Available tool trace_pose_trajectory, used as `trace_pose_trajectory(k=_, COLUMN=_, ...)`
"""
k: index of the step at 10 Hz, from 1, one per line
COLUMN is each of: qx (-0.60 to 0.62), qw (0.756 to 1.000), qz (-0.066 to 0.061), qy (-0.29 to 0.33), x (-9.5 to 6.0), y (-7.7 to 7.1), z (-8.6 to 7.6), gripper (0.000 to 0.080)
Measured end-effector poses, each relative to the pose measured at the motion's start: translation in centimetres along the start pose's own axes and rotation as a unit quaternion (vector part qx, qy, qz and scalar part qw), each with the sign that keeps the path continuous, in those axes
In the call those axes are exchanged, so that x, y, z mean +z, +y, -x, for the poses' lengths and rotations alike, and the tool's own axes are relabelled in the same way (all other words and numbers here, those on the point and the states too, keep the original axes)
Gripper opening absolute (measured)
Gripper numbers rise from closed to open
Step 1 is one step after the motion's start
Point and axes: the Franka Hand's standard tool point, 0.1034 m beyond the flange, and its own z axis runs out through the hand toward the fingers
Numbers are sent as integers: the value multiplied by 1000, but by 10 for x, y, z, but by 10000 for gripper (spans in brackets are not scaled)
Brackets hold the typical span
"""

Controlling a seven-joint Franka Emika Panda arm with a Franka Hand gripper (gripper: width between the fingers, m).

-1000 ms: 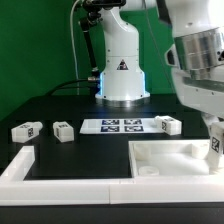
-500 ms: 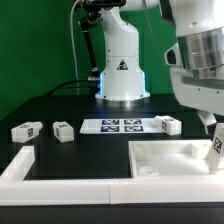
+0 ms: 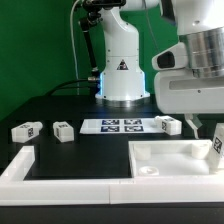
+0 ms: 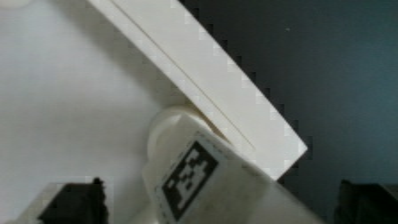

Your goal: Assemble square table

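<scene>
Tool (image 4: 217, 203) is hanging over the square slab (image 3: 165, 170) at lower right of the exterior view, its fingers (image 4: 71, 200) spread and pinching nothing. 1 upright leg (image 3: 214, 148) is standing at the slab's right corner. 3 loose legs are lying on the black tabletop (image 3: 60, 105) around the marker board (image 3: 118, 126): far-left leg (image 3: 25, 130), second leg (image 3: 63, 130), right-hand leg (image 3: 167, 124).

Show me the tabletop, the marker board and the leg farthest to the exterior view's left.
tabletop (image 3: 172, 162), exterior view, bare inner surface.
marker board (image 3: 115, 126), exterior view, middle tags.
leg (image 3: 25, 130), at the exterior view's left, its tagged front face.
</scene>
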Motion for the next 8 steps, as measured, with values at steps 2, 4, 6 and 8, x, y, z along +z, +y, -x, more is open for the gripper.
trace_pose_trajectory(k=2, qx=-140, qw=990, qz=12, qy=10, x=0, y=1, z=-2, gripper=649)
trace_pose_trajectory(k=4, qx=-127, qw=992, qz=11, qy=10, x=1, y=1, z=-1, gripper=649)
trace_pose_trajectory(k=6, qx=-102, qw=995, qz=9, qy=9, x=1, y=0, z=-1, gripper=374)
trace_pose_trajectory(k=8, qx=-36, qw=999, qz=14, qy=-3, x=3, y=7, z=2, gripper=294)
